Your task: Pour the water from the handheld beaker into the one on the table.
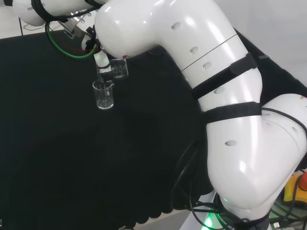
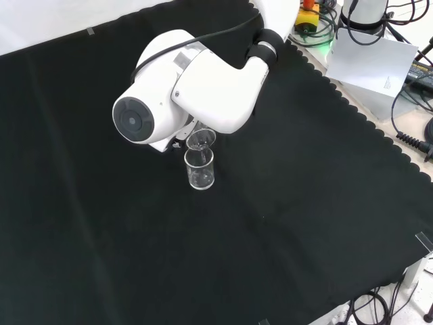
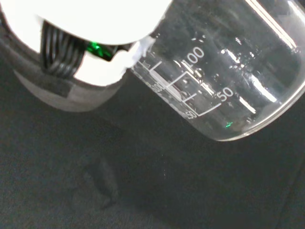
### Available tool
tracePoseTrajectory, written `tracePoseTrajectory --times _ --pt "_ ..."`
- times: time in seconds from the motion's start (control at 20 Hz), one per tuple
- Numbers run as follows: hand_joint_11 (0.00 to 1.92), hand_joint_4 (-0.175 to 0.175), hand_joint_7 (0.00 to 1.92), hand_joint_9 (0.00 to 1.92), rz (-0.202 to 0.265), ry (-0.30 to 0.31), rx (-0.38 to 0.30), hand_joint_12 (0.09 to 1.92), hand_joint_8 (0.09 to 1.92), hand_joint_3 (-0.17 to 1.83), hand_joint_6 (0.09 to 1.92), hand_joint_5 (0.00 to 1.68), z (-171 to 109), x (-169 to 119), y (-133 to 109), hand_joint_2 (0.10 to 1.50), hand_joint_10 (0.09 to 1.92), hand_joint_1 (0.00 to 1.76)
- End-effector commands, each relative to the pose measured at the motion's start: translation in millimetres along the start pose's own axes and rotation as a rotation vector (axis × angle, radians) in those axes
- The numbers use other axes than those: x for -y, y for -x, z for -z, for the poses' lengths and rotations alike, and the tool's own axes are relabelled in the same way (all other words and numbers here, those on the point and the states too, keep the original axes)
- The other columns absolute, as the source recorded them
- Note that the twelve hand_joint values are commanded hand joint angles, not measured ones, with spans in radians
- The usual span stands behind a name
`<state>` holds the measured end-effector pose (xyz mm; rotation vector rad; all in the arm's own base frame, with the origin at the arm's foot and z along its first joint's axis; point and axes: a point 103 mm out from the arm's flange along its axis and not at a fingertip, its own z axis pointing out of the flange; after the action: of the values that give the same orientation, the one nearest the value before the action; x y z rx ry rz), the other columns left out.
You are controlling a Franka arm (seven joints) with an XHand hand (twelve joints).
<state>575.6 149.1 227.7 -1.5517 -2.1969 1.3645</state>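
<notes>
Glass beaker (image 2: 201, 169) on black-clothed bench (image 2: 304, 223)

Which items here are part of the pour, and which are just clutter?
In the job:
- held beaker, tilted over the other one
- table beaker, upright on the cloth
- hand, at the held beaker

Lying about:
- paper sheet beyond the cloth's edge, front view
- cables beside it
- red and yellow button, head view

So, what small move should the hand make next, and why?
Probably keep tipping the held beaker a little further. In the head view it lies tilted, its lip right above the mouth of the beaker on the cloth, and the front view shows the same alignment. Whether water remains inside, I cannot tell.
</notes>
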Motion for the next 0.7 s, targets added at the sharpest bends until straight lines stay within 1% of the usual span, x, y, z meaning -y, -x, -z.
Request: tracePoseTrajectory --times 0.05,0.7 --pt "1.13 0.043 1.34 1.34 -0.012 -0.006 0.011 0.87 0.63 0.75 0.82 1.19 1.7 1.4 -1.5 0.61 0.43 1.28" --pt "1.13 0.043 1.34 1.34 -0.027 -0.016 0.018 0.87 0.63 0.76 0.82 1.19 2.0 3.3 -0.1 0.61 0.44 1.28"
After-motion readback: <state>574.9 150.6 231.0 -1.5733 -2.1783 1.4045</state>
